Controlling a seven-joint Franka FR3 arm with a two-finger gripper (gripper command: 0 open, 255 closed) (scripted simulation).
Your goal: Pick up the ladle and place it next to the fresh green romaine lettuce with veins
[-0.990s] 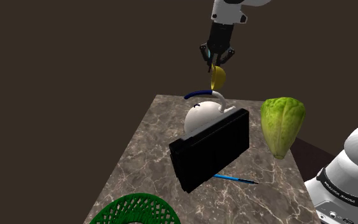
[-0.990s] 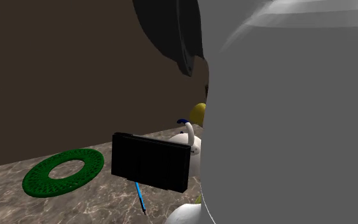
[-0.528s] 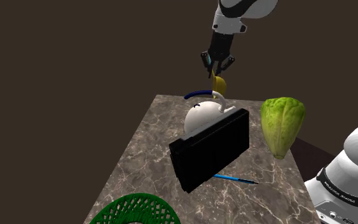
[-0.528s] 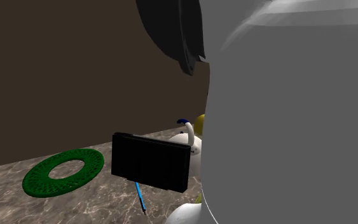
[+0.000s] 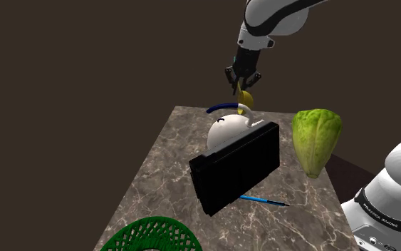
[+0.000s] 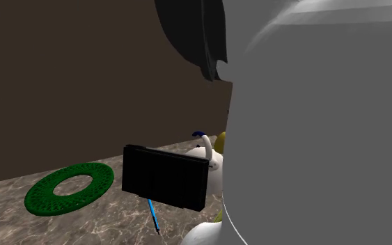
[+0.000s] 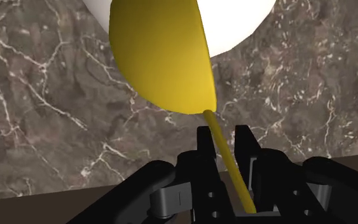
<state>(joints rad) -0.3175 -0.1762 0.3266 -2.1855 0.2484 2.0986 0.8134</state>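
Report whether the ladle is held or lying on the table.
Held: the gripper clasps the yellow ladle by its thin handle, bowl hanging over the marble table.

The white arm bends down from above, its black gripper pointing almost straight down, just above the far side of the white teapot. Its two fingers clamp the thin handle of the yellow ladle between them.

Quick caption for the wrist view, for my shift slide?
Claw shut on the thin handle of the yellow ladle, its bowl hanging above a white kettle and the marble table.
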